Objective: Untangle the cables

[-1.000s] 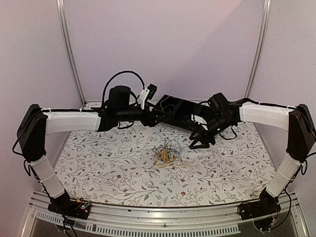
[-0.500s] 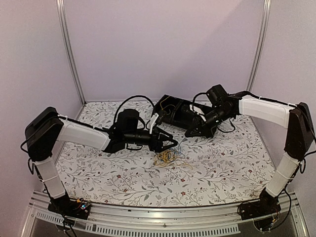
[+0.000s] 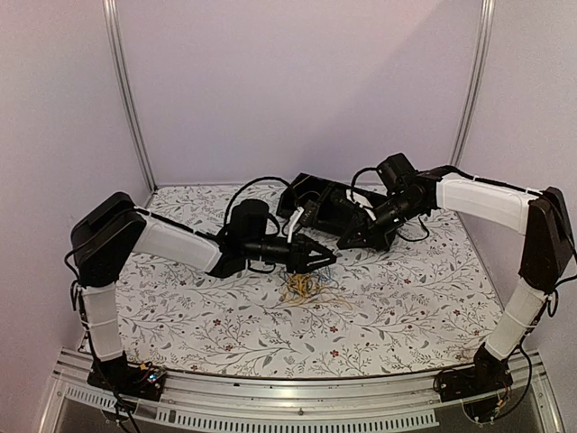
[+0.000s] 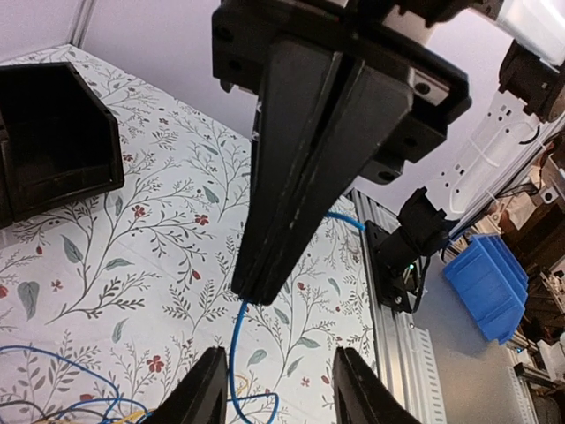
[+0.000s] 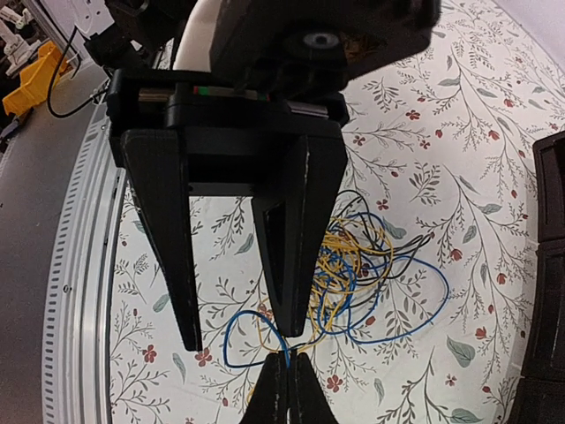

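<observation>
Top view: the cables (image 3: 306, 289) are a small loose knot of yellow, blue and black wire. They lie mid-tabletop (image 3: 180, 316), just on the near side of both my hands.

Left wrist: my right hand (image 4: 254, 290) is clamped shut on a blue wire (image 4: 236, 353). The wire drops between the spread fingers of my left hand (image 4: 281, 375) and touches neither.

Right wrist: the blue wire is pinched at my right fingertips, and the heap lies just beyond.

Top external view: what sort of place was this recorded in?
Probably a robot lab workcell, not a home: plain walls framed by aluminium posts, a slotted metal rail carrying the arm bases, and a blue storage bin off-table in the left wrist view.
</observation>
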